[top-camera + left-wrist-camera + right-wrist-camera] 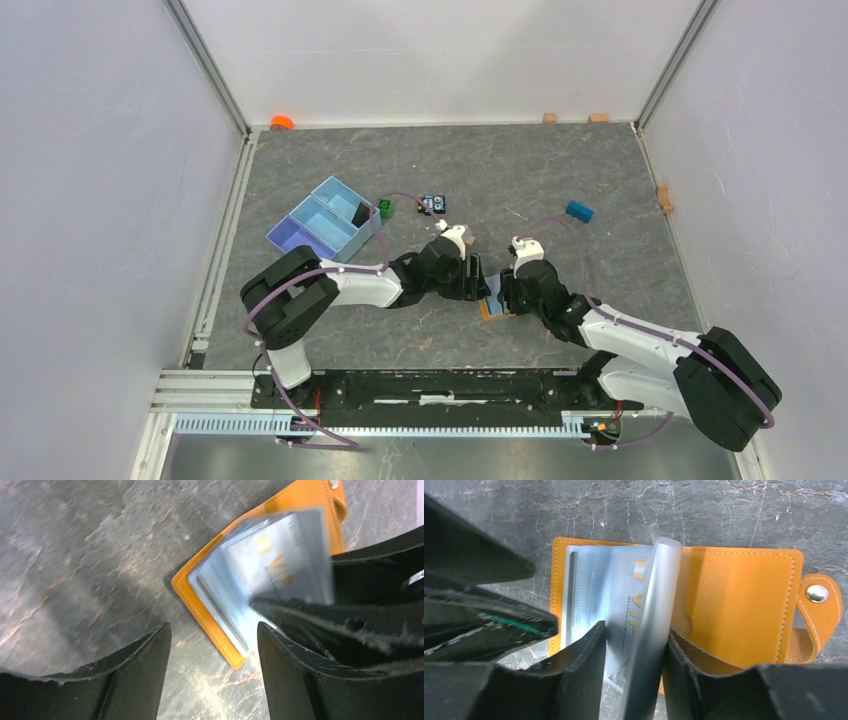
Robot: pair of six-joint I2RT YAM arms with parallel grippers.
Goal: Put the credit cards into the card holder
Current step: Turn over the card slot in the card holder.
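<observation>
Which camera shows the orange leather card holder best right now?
Right wrist: the orange leather card holder lies open across the frame, showing clear pockets, a silver VIP card and the snap tab. Left wrist shows much of the holder, partly behind the right gripper. Top view shows only an orange sliver beside that gripper.

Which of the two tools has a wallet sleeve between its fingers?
The right tool: a clear sleeve of the wallet stands between its fingers. The left tool frames only the wallet's flat corner and table.
</observation>
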